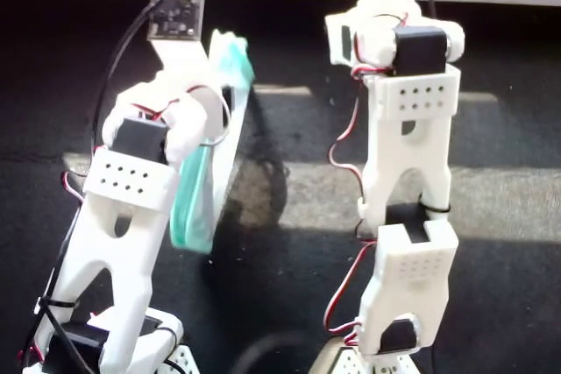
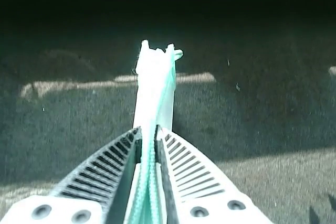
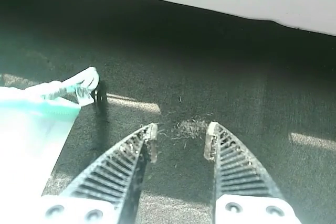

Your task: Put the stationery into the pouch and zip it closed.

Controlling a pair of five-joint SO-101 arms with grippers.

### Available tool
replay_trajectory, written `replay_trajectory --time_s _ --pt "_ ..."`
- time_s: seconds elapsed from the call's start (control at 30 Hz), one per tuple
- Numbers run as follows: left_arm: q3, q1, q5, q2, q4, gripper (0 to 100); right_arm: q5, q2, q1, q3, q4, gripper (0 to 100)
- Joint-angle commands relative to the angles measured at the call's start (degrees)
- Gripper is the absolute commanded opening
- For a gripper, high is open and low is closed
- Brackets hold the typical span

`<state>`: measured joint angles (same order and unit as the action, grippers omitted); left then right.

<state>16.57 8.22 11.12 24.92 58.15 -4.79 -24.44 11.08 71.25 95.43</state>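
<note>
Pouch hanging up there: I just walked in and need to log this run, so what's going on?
The left hand is shut on the teal pouch, holding it up over the dark table. The right hand is open and empty, over the table beside the pouch's zipper end. Whether it is zipped can't be told.

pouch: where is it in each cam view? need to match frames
High view: pouch held upright, left of centre.
Left wrist view: edge-on, clamped in the left gripper, pouch sticking out past it.
Right wrist view: pouch beside the open right gripper.
Shared landmark: dark table.
</note>
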Motion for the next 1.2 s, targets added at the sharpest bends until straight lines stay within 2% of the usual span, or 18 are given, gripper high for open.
replay_trajectory --time_s 0.0,0.3,0.43,0.57,0.63,0.83,1.07,1.17 --pt "-3.91 0.66 -0.35 0.04 4.92 1 0.97 3.47 -0.57 -0.04 -1.01 16.3" --pt "-10.86 1.01 -0.26 6.55 7.91 1 1.49 0.22 -0.66 -2.42 -2.42 16.3" --pt "-10.59 1.80 -0.44 14.02 8.18 1 10.20 -2.68 -3.38 -2.51 -9.10 16.6" --pt "-6.11 7.60 -3.43 23.25 11.60 1 20.92 -2.77 -5.49 -2.59 -16.84 16.6" --pt "-3.47 11.38 -5.89 27.21 11.69 1 21.63 -2.95 -4.97 -3.12 -17.10 16.6" --pt "-1.71 17.19 -11.78 31.60 14.07 1 10.02 -4.97 -3.82 -2.59 -10.59 16.6" --pt "1.89 17.63 -25.14 31.69 19.52 1 -18.99 -4.70 -3.82 -2.51 -0.40 16.6" --pt "3.74 17.71 -29.19 31.69 19.52 1 -27.87 -3.30 -3.30 -1.71 5.85 16.3"
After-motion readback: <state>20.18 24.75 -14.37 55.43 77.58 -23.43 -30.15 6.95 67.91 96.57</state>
